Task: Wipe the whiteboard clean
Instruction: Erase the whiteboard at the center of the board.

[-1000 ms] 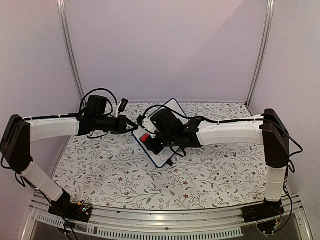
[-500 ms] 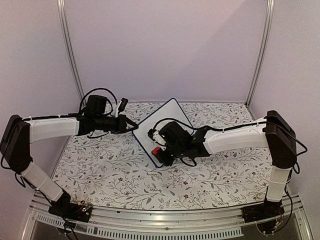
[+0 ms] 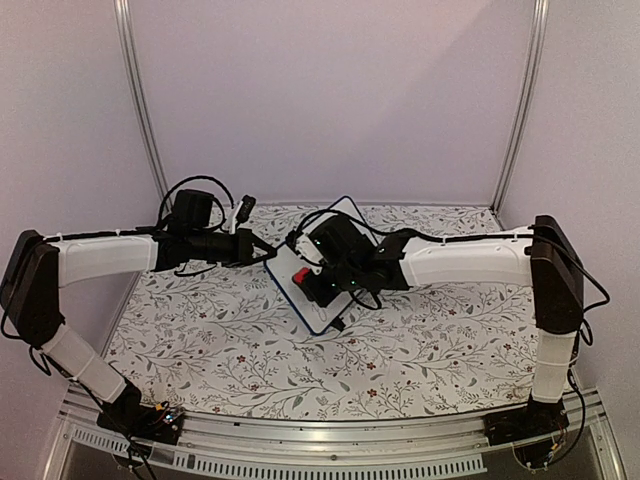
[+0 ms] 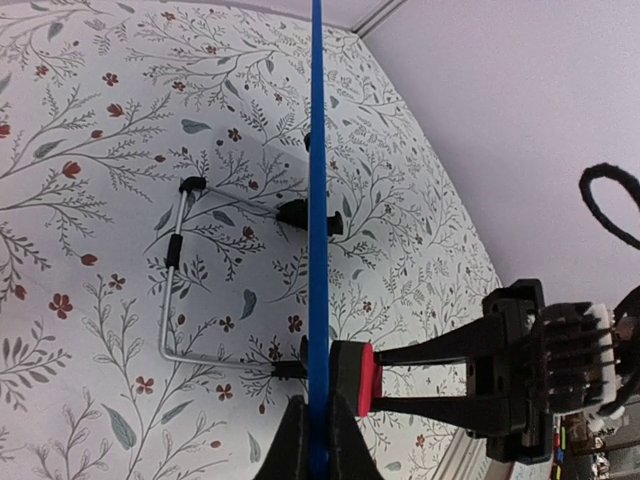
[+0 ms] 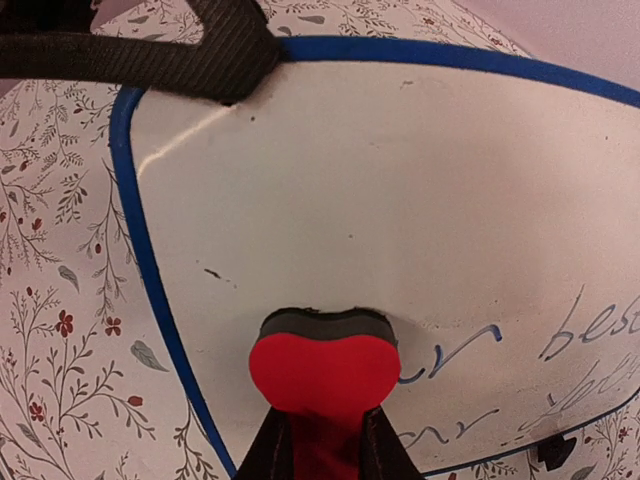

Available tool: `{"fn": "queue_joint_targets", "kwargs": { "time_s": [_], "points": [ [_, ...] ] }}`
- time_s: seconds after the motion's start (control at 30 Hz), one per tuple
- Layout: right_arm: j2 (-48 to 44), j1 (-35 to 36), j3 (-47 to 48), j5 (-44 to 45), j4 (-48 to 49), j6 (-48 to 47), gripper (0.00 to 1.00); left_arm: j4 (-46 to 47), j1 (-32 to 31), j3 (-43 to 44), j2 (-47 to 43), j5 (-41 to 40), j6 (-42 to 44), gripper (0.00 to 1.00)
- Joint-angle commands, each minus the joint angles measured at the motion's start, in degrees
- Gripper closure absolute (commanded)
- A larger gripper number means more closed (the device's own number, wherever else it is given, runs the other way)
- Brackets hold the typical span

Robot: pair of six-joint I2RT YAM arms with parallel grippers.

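The whiteboard (image 3: 313, 309), white with a thin blue frame, stands tilted on a wire stand (image 4: 170, 290). My left gripper (image 3: 262, 256) is shut on its left edge; the left wrist view shows the board edge-on (image 4: 317, 150) between the fingers (image 4: 292, 445). My right gripper (image 3: 306, 279) is shut on a red eraser block (image 5: 325, 365) and presses its dark pad against the board face (image 5: 380, 180). The eraser also shows in the left wrist view (image 4: 357, 378). Blue handwriting (image 5: 585, 330) remains at the lower right of the board. The area around and above the eraser is wiped white.
The floral tablecloth (image 3: 240, 350) covers the table. Purple walls and two metal posts (image 3: 140, 110) stand behind. A black foot (image 5: 555, 452) shows at the board's lower edge. The left gripper's finger (image 5: 200, 50) crosses the board's top left corner in the right wrist view.
The right gripper with the eraser slid down and right over the board half a second ago, then back up and left to now. The left gripper has kept its hold on the board.
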Motion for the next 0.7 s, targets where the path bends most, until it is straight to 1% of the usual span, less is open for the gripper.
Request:
{"fn": "queue_joint_targets", "kwargs": {
  "time_s": [0.0,0.1,0.5,0.67],
  "points": [
    [1.91,-1.16,1.83,0.66,-0.50,-1.33,0.95,1.08,-0.21,0.03,-1.66,1.79,0.17,0.96],
    [2.02,-1.17,0.54,0.46,-0.54,-1.26,0.95,1.08,-0.21,0.05,-1.70,1.78,0.21,0.96],
    [-0.45,-1.17,-9.57,-0.80,2.19,1.46,0.96,1.16,-0.17,0.03,-1.39,1.92,0.09,0.96],
    [-1.04,-1.18,-10.86,-1.06,2.73,1.79,0.96,1.21,-0.21,-0.04,-1.28,1.90,0.08,0.96]
  ]
}}
